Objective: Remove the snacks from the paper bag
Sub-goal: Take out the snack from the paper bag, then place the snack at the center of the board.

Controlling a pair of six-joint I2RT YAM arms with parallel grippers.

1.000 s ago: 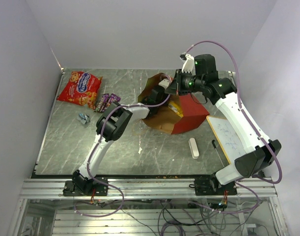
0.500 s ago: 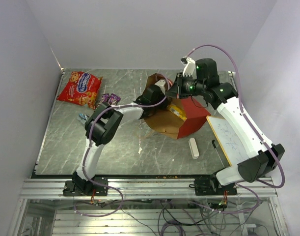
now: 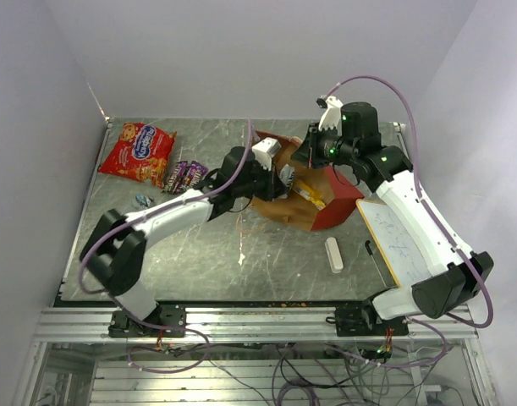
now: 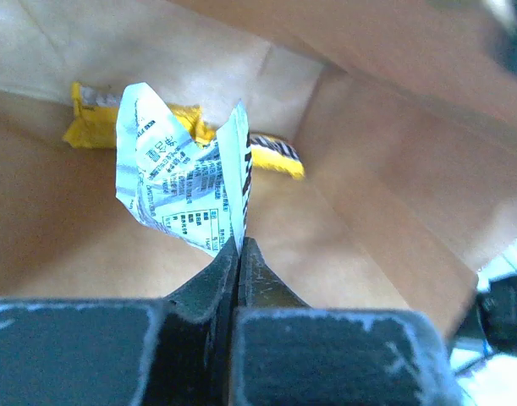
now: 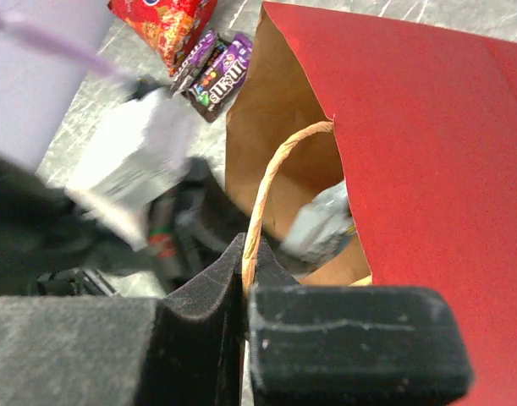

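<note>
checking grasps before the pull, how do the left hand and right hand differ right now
The left hand is inside the paper bag, shut on a crinkly wrapper; the right hand is outside at its mouth, shut on the tan handle. Left grips a snack, right grips the bag itself. Both are shut.

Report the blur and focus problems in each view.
Top external: evenly lit, sharp except for the motion-blurred left elbow and forearm. Left wrist: the white wrapper is crisp, the yellow pack behind it is slightly soft, and the upper right corner is smeared. Right wrist: the left arm is a motion-blurred smear, while the paper bag and its handle are fairly sharp.
</note>
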